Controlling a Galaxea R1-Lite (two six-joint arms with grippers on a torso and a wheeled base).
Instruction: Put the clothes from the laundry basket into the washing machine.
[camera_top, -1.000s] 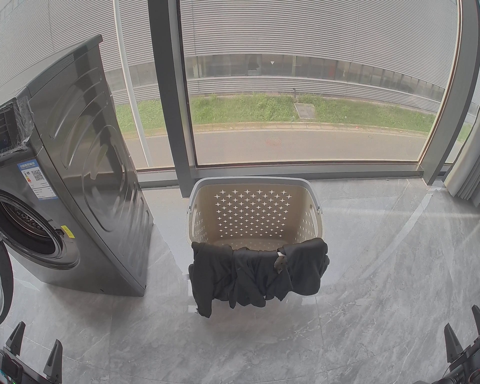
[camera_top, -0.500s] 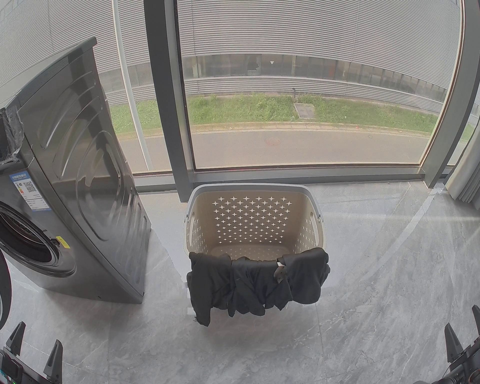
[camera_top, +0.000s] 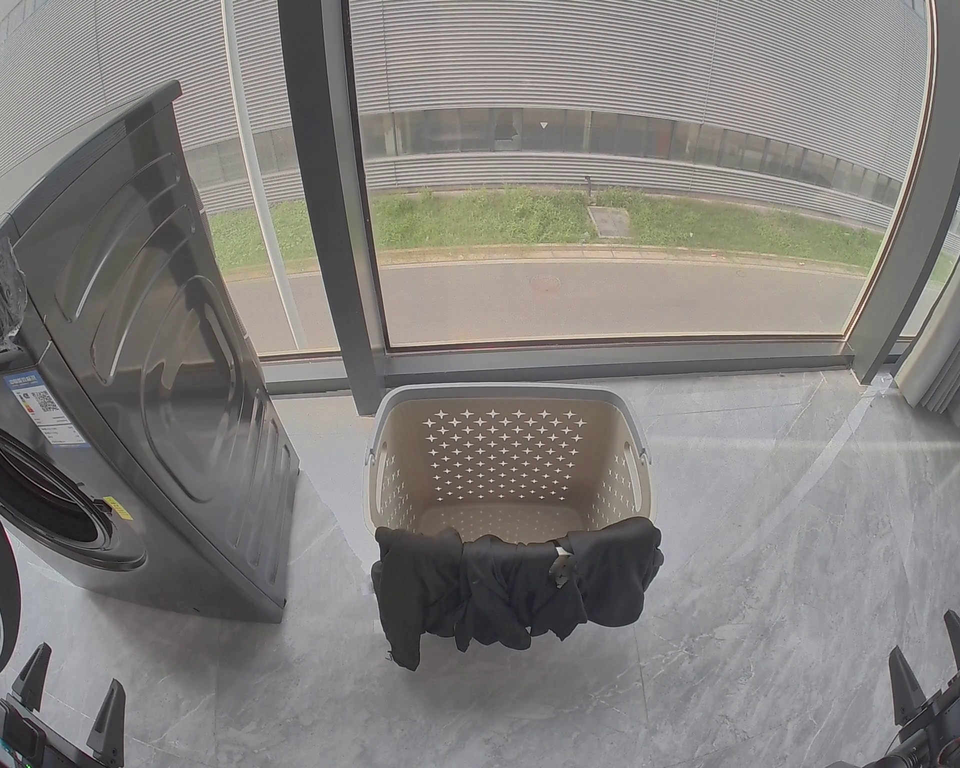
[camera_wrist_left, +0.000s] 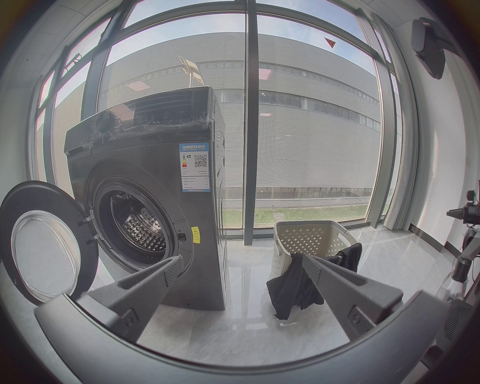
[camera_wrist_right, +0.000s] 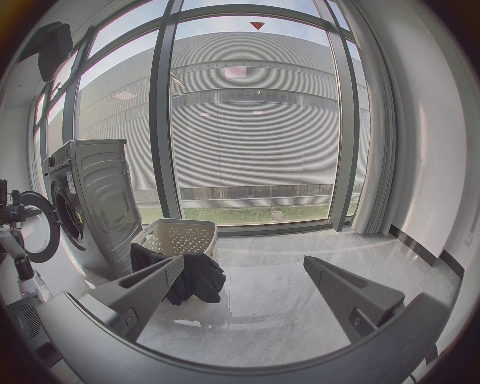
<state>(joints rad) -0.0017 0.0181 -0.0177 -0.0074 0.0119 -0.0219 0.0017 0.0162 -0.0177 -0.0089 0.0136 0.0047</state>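
A cream laundry basket (camera_top: 508, 400) (camera_wrist_left: 312, 235) (camera_wrist_right: 175, 235) stands on the floor by the window. Black clothes (camera_top: 505, 590) (camera_wrist_left: 295, 287) (camera_wrist_right: 197, 277) hang over its near rim. To the left stands the dark grey washing machine (camera_top: 150, 350) (camera_wrist_left: 150, 200) (camera_wrist_right: 95, 200), its round door (camera_wrist_left: 45, 245) swung open and the drum (camera_wrist_left: 137, 227) showing. My left gripper (camera_top: 68, 690) (camera_wrist_left: 240, 265) is open low at the left, holding nothing. Low at the right, my right gripper (camera_top: 925, 660) (camera_wrist_right: 242, 267) is open and holds nothing. Both are well short of the basket.
Grey marble floor (camera_top: 780, 560) lies open around the basket. A floor-to-ceiling window with a dark pillar (camera_top: 330, 200) is right behind it. A curtain (camera_top: 935, 360) (camera_wrist_right: 375, 165) hangs at the far right.
The whole head view has shifted: basket and washer sit lower and the washer further left in the picture. Both grippers keep their places in it, and the clothes stay on the rim.
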